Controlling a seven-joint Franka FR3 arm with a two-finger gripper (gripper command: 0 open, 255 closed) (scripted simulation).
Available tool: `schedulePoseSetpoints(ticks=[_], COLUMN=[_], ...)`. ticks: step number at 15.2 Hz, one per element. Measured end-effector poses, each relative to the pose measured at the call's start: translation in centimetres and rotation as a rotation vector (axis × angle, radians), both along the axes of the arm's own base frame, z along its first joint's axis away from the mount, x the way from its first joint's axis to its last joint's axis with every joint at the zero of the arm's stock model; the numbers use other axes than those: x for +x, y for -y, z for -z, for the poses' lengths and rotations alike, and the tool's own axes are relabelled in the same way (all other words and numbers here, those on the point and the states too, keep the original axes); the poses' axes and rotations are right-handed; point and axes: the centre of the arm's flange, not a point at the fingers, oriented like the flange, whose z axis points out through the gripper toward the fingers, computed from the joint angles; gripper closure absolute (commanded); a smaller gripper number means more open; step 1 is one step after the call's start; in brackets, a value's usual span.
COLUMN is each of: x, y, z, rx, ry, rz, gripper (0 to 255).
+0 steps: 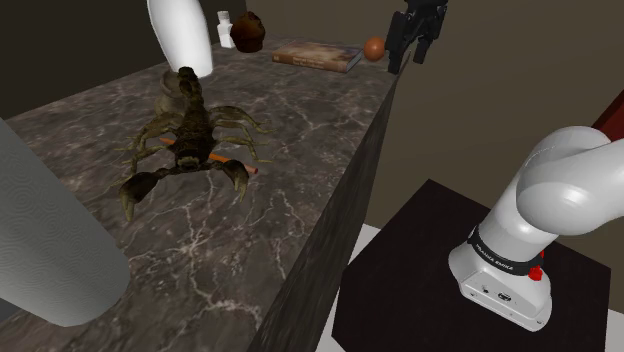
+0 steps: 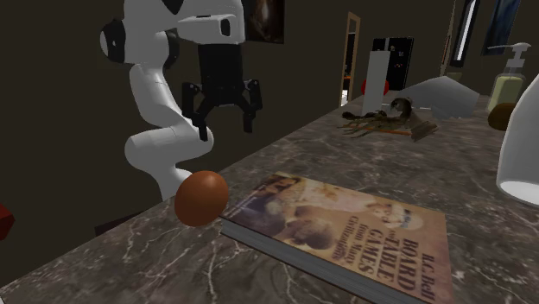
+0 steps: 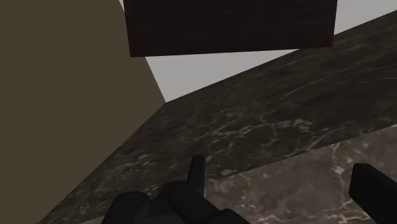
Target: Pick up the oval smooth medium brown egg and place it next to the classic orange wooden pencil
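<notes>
Hovering off the marble counter edge, black gripper with fingers spread and empty, brown egg on the counter at its six o'clock in the second exterior view, just beside a book, orange pencil beneath a scorpion figure, well apart.
</notes>
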Motion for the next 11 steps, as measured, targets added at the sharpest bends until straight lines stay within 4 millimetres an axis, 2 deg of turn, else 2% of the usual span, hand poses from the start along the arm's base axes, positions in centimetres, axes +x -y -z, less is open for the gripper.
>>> schedulePoseSetpoints(ticks=[2,4,11], x=[0.4,1.7,7.9], y=[0.4,1.5,7.6], z=[-0.1,-0.4,-1.6], rx=[0.001,0.003,0.012], ry=[0.004,0.019,0.082], rz=[0.003,0.012,0.051], gripper=[0,0,0])
